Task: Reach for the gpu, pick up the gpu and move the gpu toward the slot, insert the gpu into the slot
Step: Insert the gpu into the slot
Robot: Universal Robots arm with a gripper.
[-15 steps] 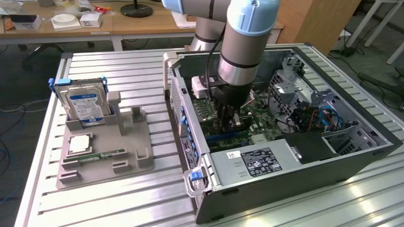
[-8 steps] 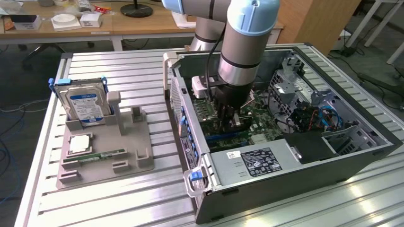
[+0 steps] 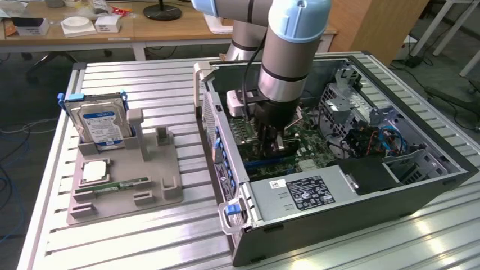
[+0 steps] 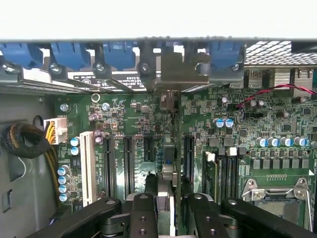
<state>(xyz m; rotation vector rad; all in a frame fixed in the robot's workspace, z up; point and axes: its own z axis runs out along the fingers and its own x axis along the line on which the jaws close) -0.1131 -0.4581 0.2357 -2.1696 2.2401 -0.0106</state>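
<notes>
Table (image 3: 135, 236): I see a ribbed metal top carrying an open computer case and a grey holder tray.
Computer case (image 3: 420, 191): it lies on its side toward the exterior view's right, lid off, with the green motherboard (image 4: 124, 119) exposed inside.
Arm (image 3: 289, 50): I have it reaching straight down into the case, over the middle of the board.
Holder tray (image 3: 123, 194): it sits on the exterior view's left, well apart from the arm; a silver hard drive (image 3: 101, 124) with a blue label stands upright in it, and a narrow green memory stick (image 3: 112, 185) lies flat near its front.
Gripper (image 4: 166, 208): I see the black jaws closed in on a thin card held edge-on between them, just above the board.
Gpu (image 4: 168, 176): it stands upright in the jaws, running along the row of long connectors, its metal bracket end (image 4: 171, 74) up against the case's rear wall.
Slot: I cannot tell whether the card's lower edge is seated in it; the card covers it.
</notes>
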